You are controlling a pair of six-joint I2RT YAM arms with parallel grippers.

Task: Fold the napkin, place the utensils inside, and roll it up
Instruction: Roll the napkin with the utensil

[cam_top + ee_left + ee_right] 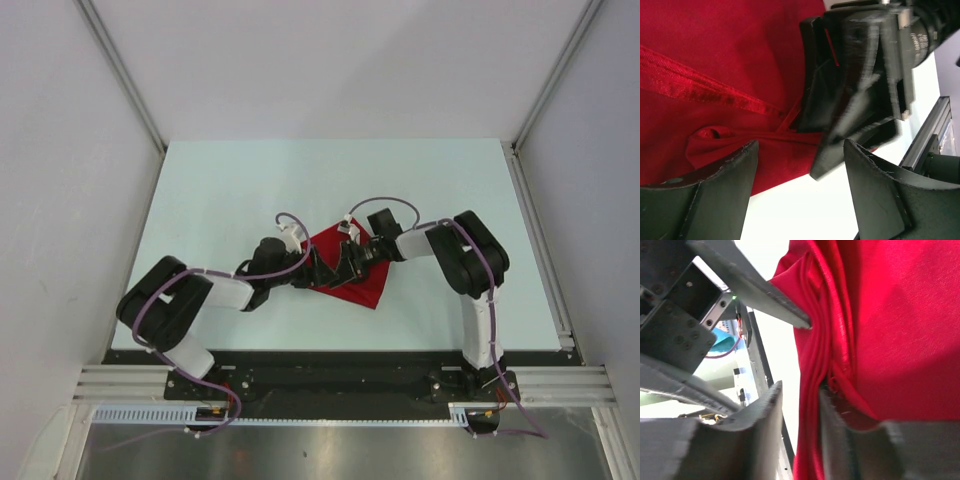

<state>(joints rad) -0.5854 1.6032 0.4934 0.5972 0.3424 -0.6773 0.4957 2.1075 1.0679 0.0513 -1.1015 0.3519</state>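
Observation:
The red napkin (365,285) lies bunched on the pale table, just right of centre, with folds and a hem showing in the left wrist view (715,50). My left gripper (318,268) is open at the napkin's left edge, with the cloth's edge between its fingers (800,145). My right gripper (348,262) stands close opposite it on the cloth and appears as a black body in the left wrist view (855,75). Its jaws (800,389) are apart with a folded edge of the napkin (900,315) between them. The orange utensil is not in view.
The pale table (220,190) stretches far and left of the napkin. An aluminium rail (350,380) runs along the near edge by the arm bases. White walls and frame posts (120,70) enclose both sides and the back.

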